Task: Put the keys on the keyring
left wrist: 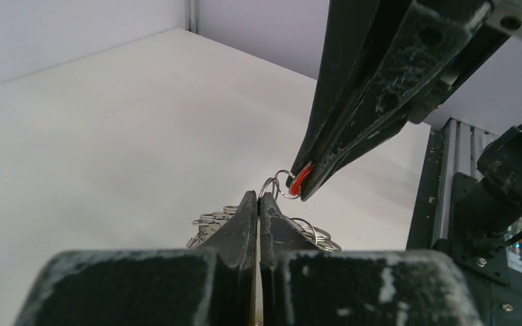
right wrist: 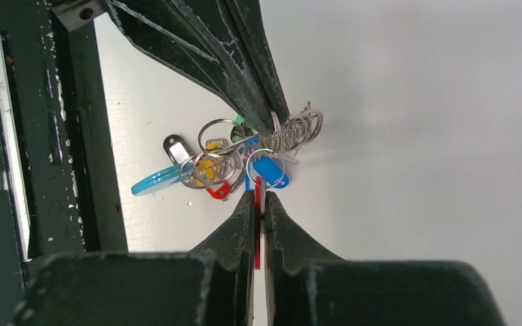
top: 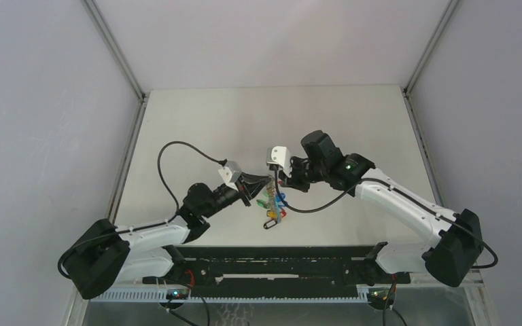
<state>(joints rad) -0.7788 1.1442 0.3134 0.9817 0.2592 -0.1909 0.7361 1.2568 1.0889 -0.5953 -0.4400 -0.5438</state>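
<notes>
The red-tagged key [right wrist: 257, 227] is off the counter, pinched edge-on by its tag between the right fingers [right wrist: 239, 221], which are shut tight on it just beside the keyring [right wrist: 298, 130]. Its small split ring [left wrist: 282, 183] sticks out past the fingertips toward the keyring's wire loops. The left fingers [left wrist: 246, 219] are pressed together on those loops and hold the keyring up. Other coloured tags [right wrist: 270, 171] dangle beneath it, above the white counter [top: 197, 122]. The step in hand looks like the threading itself, with the key presented to the keyring and the two touching or very nearly so. I cannot tell whether the split ring has caught a loop. The next move probably calls for a small, precise push and twist of the split ring along one loop while the left fingers let go of the keyring and soon close again. The risk is the thin tag slipping in the grip.
</notes>
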